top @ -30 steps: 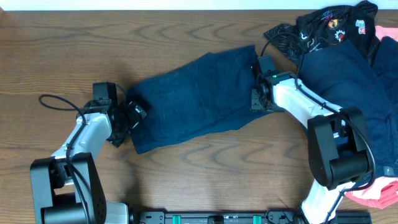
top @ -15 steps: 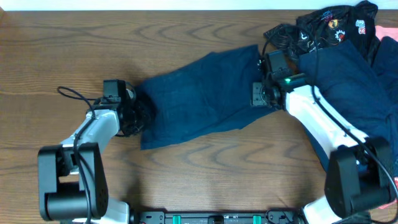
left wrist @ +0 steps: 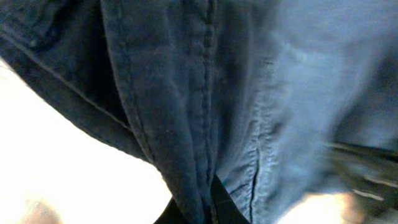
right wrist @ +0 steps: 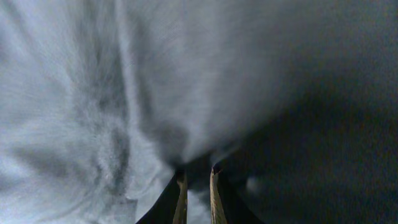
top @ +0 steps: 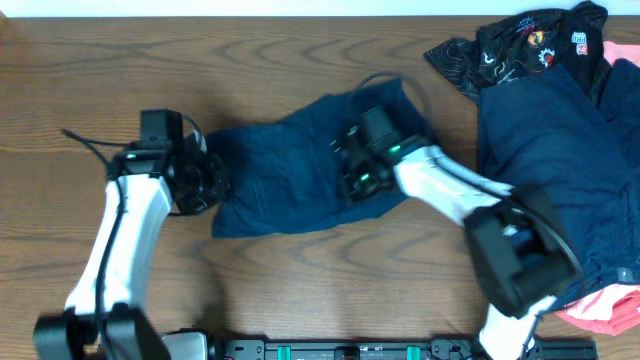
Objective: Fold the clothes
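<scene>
A navy garment [top: 280, 170] with seam stitching lies across the middle of the table. Its right end is drawn leftward over its middle. My left gripper [top: 208, 182] is at its left end. In the left wrist view the stitched cloth [left wrist: 205, 93] fills much of the frame and my gripper [left wrist: 208, 208] is shut on a fold of it. My right gripper [top: 352, 180] is over the garment's right half. The right wrist view shows its fingers [right wrist: 197, 177] almost together, with navy cloth [right wrist: 124, 81] at the tips.
More navy clothes [top: 545, 130] are heaped at the right side. A black garment with colourful patches [top: 520, 45] lies at the back right. Coral-pink cloth [top: 610, 305] shows at the right edge. Bare wooden table [top: 300, 290] lies in front.
The left gripper has closed on the navy garment. The right one has travelled left from the garment's right end, drawing that end over the middle. The left one shifted slightly left.
</scene>
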You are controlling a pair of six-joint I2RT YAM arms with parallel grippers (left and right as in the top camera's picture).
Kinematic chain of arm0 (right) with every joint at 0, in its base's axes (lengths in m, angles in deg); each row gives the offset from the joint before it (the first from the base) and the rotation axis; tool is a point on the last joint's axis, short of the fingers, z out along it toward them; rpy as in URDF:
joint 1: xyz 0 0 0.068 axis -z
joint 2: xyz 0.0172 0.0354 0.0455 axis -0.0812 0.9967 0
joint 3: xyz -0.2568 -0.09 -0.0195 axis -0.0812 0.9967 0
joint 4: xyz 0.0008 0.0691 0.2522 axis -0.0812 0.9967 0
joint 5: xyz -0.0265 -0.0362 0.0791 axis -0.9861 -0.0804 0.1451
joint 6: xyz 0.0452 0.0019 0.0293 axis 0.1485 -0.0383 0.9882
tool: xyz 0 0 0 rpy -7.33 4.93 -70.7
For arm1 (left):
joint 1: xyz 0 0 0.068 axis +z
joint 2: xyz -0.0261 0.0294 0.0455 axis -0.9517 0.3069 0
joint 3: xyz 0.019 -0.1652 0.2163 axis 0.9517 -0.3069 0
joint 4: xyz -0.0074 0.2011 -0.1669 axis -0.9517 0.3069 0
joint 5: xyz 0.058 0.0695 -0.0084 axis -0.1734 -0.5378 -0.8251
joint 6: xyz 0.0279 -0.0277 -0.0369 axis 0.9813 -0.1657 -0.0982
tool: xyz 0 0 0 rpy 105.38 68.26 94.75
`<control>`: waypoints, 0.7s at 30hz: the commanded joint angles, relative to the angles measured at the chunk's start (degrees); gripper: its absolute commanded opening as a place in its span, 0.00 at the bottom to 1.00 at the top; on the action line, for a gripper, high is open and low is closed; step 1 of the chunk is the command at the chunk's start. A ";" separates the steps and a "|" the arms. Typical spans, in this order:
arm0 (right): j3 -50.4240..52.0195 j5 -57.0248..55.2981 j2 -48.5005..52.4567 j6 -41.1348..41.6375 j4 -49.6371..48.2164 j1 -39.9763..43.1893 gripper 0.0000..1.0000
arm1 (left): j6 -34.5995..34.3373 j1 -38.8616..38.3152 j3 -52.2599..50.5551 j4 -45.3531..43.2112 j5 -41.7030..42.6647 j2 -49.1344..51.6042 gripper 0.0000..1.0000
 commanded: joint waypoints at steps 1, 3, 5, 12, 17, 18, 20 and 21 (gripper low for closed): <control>-0.07 6.99 4.87 -0.24 -3.91 -6.05 0.13 | 1.55 0.20 5.73 3.06 1.38 -4.85 0.06; -0.09 10.21 7.08 -0.17 -9.38 -9.53 0.13 | 1.55 0.20 7.34 3.43 5.18 -6.91 0.06; -0.09 11.58 8.22 1.62 -14.53 -12.39 0.14 | 1.53 0.20 7.74 3.32 8.70 -8.68 0.06; -2.32 4.07 6.01 3.45 -16.35 -16.02 0.40 | 1.55 -0.90 7.67 4.04 9.38 -10.23 0.06; -5.25 -13.73 -2.47 3.41 -2.75 -9.75 0.47 | 1.55 -3.10 7.56 4.02 9.35 -9.55 0.06; -5.29 -16.31 -4.26 3.30 -0.83 -8.07 0.47 | 1.55 -3.61 7.56 4.00 9.38 -9.46 0.06; -5.29 -20.09 -7.19 1.66 3.28 -3.91 0.49 | 1.55 -4.90 7.56 3.78 9.40 -9.22 0.05; -5.27 -20.63 -7.89 0.57 5.09 -2.10 0.49 | 1.55 -5.68 7.56 3.52 9.38 -9.11 0.06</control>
